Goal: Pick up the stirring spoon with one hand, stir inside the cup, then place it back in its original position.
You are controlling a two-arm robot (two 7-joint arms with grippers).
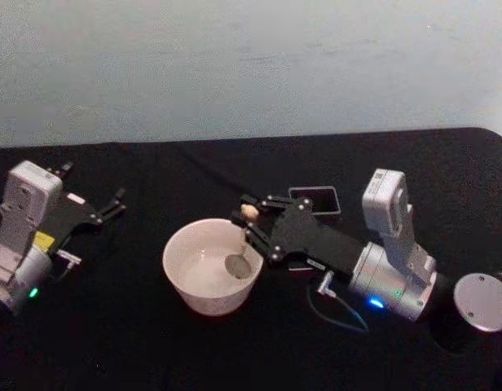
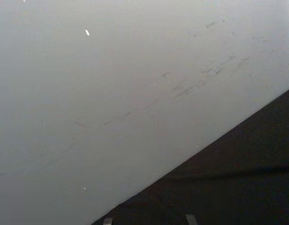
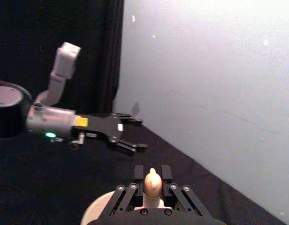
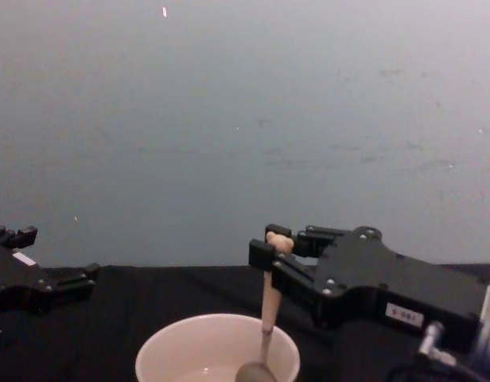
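Observation:
The cream-white cup stands mid-table, and its rim also rises in the chest view. The stirring spoon hangs upright inside it, its grey bowl low in the cup and its beige handle above the rim. My right gripper is shut on the spoon near its bear-shaped head, just over the cup's right edge. My left gripper rests open at the table's left, apart from the cup, and it also shows in the right wrist view.
A dark grey square holder sits behind my right gripper. The round grey disc at the right is the top of a joint of my right arm. The black table ends at a pale wall behind.

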